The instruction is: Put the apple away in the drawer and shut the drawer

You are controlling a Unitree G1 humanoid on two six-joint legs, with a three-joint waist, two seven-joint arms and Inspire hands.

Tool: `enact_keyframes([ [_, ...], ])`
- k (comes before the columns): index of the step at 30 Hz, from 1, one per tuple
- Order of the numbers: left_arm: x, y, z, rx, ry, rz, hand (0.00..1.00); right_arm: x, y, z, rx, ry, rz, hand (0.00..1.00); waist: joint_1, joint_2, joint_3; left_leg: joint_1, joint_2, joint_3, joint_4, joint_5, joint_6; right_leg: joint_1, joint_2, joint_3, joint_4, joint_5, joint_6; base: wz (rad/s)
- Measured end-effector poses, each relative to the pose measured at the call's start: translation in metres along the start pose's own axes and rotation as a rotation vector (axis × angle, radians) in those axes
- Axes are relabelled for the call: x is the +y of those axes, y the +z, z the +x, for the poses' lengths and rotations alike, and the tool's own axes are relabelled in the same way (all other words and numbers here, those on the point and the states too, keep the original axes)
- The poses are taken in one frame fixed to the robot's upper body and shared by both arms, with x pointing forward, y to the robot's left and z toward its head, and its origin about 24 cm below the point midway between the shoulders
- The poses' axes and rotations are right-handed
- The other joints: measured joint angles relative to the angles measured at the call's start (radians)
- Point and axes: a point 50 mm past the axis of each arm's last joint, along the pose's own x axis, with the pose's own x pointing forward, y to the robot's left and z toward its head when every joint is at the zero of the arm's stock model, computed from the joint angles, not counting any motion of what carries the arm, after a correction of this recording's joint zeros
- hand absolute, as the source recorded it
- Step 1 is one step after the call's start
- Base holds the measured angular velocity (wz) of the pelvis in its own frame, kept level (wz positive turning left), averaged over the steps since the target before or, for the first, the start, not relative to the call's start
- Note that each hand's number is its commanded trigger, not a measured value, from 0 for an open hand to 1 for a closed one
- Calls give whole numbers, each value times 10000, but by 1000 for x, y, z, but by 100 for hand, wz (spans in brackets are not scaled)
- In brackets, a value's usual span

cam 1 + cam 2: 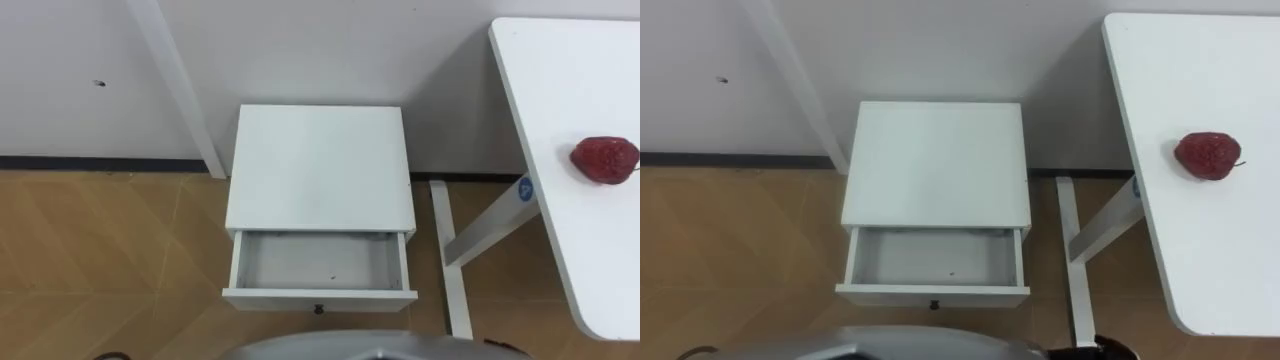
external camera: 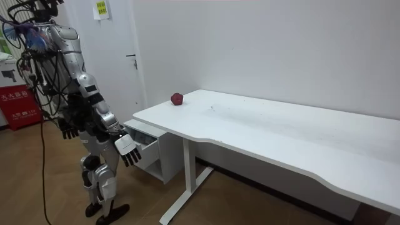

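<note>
apple [image 1: 604,160] on table [image 1: 560,100], well apart from right robot hand [image 2: 128,150]

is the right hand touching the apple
Apart. The room view shows the right hand low by the drawer, the apple up on the table.

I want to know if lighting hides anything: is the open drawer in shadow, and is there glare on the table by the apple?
Left eye view: drawer inside mildly shaded, floor plainly visible; right eye view: apple casts a faint shadow on the table, no glare; room view: table evenly lit.
</note>
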Motion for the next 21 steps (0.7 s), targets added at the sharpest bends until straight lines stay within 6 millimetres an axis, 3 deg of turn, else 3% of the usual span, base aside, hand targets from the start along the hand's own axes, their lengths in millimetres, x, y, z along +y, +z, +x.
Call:
enact_keyframes([
  [4, 0, 1, 0, -17, -7, 12, 0, 1, 0, 0, 11, 39, 176, 0, 39, -14, -3, -2, 4, 13, -1, 0, 0, -71, 2, 28, 4, 0, 0, -1],
  [10, 0, -2, 0, 48, 126, -13, 0, 0, -9, -1, 363, -192, 2419, 0, 15, -38, -4, 22, 9, 63, 3, 0, -1, -86, 10, 149, 26, 0, 0, -2],
  [16, 6, -10, 0, 297, 559, -467, 0, -9, -27, -3, 865, -1003, 7975, 0, -306, 4, 15, 181, 17, 115, -85, -8, -9, 62, 35, 242, 18, -2, 0, -3],
  [18, 9, -10, 0, 267, 715, -816, 0, -15, -32, -4, 895, -1436, 11088, 0, -430, 8, 12, 217, 26, 182, -86, -15, -14, 27, 42, 330, 20, -8, 3, -10],
  [21, 13, -16, -1, 345, 846, -1139, 0, -23, -31, -5, 749, -1977, 14442, 0, -720, -1, 6, 223, 34, 285, -84, -15, -14, -8, 48, 416, 44, -8, 2, -12],
])
